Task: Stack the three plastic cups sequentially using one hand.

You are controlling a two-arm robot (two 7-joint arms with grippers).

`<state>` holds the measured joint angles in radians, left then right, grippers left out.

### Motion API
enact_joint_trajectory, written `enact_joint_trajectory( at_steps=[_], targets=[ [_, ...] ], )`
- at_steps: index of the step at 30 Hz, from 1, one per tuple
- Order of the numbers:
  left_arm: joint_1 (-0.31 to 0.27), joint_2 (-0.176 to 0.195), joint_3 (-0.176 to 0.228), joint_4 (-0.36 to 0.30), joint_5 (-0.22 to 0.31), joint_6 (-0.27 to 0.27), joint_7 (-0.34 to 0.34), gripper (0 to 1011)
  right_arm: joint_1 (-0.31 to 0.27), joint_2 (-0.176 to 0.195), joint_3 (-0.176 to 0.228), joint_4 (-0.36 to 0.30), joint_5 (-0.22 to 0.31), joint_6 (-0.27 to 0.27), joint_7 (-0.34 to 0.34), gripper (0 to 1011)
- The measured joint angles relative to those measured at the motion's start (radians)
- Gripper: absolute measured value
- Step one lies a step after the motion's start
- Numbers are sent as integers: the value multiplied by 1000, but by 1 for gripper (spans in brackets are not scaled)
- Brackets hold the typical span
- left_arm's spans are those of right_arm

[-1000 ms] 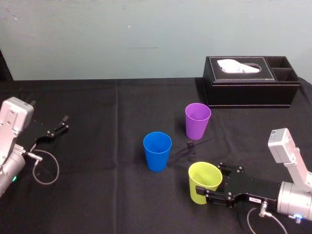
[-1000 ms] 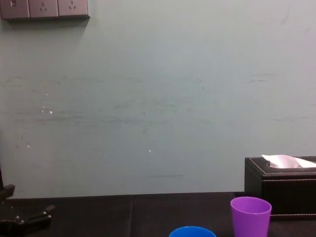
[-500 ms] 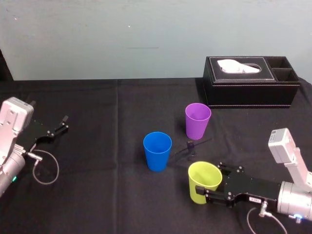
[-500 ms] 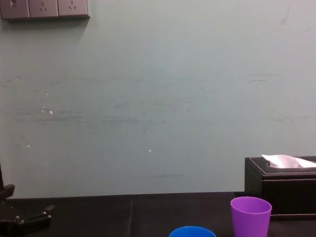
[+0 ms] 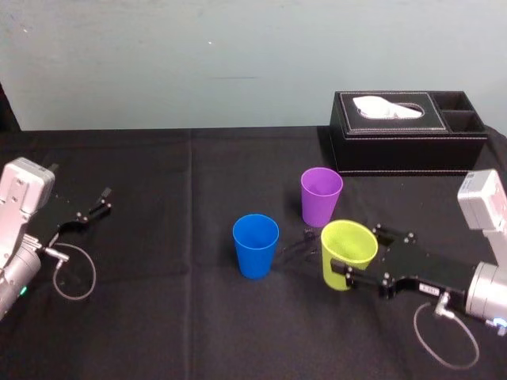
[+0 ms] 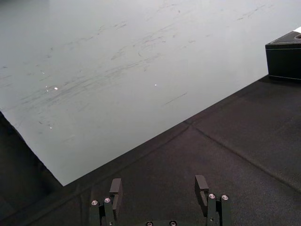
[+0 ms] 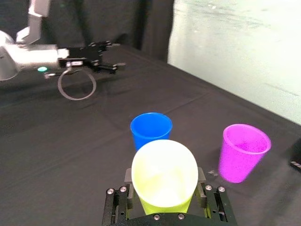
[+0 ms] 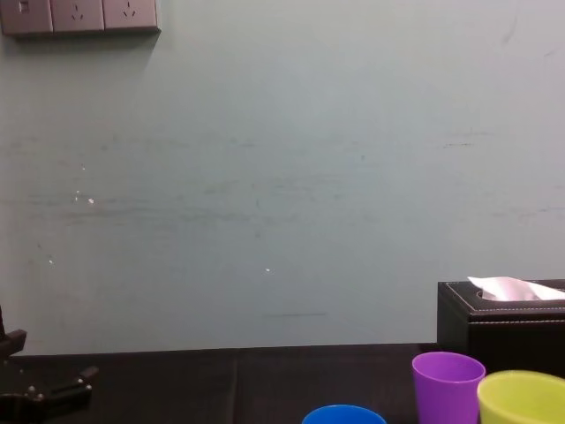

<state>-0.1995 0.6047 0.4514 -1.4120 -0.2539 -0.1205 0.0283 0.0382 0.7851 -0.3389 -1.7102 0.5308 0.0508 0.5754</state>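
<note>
My right gripper point(image 5: 346, 265) is shut on the yellow-green cup point(image 5: 347, 253) and holds it raised above the table, just in front of the purple cup point(image 5: 321, 195). The blue cup point(image 5: 255, 245) stands upright to their left. In the right wrist view the yellow-green cup point(image 7: 163, 175) sits between my fingers, with the blue cup point(image 7: 150, 129) and purple cup point(image 7: 244, 150) beyond it. The chest view shows the rims of the purple cup point(image 8: 448, 385), the yellow-green cup point(image 8: 523, 397) and the blue cup point(image 8: 343, 414). My left gripper point(image 5: 99, 202) rests open at the table's left, fingers point(image 6: 115, 188) apart.
A black tissue box point(image 5: 405, 131) with a white tissue stands at the back right, behind the purple cup. A loop of cable point(image 5: 73, 273) lies by my left arm. The black tablecloth point(image 5: 158, 317) is bare at the front and middle left.
My right gripper has lifted the yellow-green cup and carried it back and a little right, toward the purple cup. The left arm, blue cup and purple cup have not moved.
</note>
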Motion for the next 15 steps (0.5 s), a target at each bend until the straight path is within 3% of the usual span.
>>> enact_joint_trajectory(
  at_steps=[9,15],
  targets=[
    [0,0,0,0,0,0,0,1010,52,-21,31,-22,5,74,-55,738],
    [0,0,0,0,0,0,0,1010,106,-61,38,-13,25,119,-87,738]
  ],
)
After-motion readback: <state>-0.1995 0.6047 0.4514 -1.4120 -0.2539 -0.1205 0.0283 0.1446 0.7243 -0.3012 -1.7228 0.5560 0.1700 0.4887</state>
